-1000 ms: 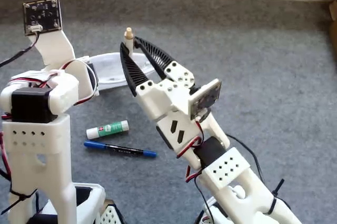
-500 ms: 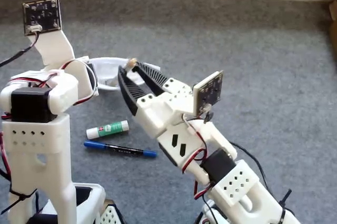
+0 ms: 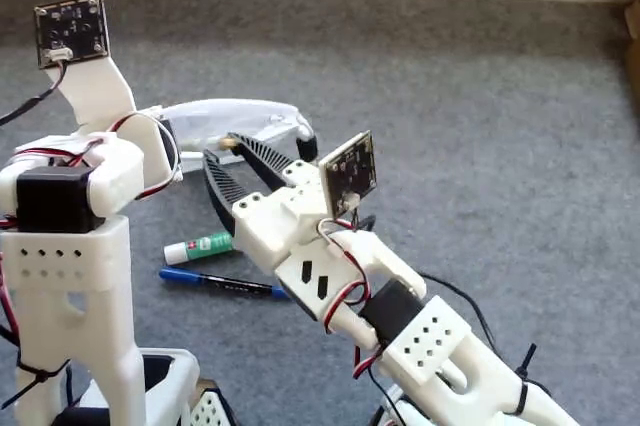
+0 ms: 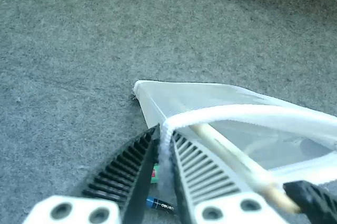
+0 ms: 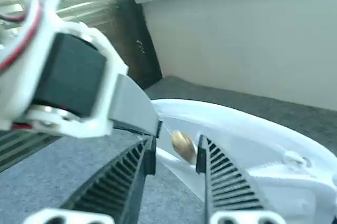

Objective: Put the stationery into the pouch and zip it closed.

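My left gripper [image 4: 165, 133] pinches the translucent white pouch [image 4: 210, 98] by its rim; my right gripper [image 5: 175, 153] is opening to release, seemingly, a wooden pencil [image 5: 184, 145].

Pouch [image 3: 240, 118]: thin translucent white plastic, smooth and faintly glossy, edged with a thicker opaque white rim. Pencil [image 4: 221, 150]: bare pale wood, matt, with a rounded tan end. Left gripper [image 4: 162, 139] and right gripper [image 5: 176, 150]: black plastic fingers, matt and ribbed, mounted on smooth white matt plastic bodies. Table cover [image 3: 500, 96]: grey felt-like cloth, rough and matt, carrying a glue stick [image 3: 200, 246] of smooth white plastic with a green printed label and a pen [image 3: 215, 283] of glossy blue and black plastic.
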{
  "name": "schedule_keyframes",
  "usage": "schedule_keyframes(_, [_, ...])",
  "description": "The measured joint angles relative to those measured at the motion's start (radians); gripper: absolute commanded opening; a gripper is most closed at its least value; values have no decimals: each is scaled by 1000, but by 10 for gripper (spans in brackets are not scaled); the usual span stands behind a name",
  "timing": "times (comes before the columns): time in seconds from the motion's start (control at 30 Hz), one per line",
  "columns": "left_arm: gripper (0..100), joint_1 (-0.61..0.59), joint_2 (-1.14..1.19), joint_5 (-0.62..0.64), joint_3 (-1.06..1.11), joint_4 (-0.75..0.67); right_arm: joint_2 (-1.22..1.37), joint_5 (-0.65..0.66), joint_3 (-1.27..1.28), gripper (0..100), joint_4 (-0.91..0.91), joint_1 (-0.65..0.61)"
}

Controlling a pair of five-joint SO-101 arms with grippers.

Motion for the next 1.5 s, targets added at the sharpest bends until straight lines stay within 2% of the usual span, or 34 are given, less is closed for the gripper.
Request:
schedule_keyframes(0.23, [7,-3,0,0,0,0,2,0,0,129,25,-11])
schedule_keyframes(0.67, [7,-3,0,-2,0,0,-77,2,-86,129,361,15])
schedule_keyframes(1.0, [7,-186,0,-5,0,0,-38,55,-259,129,634,121])
schedule_keyframes(1.33, [7,-374,0,14,0,-15,115,112,-445,129,896,123])
schedule_keyframes(1.5, [7,-402,0,14,0,-15,242,169,-468,129,941,91])
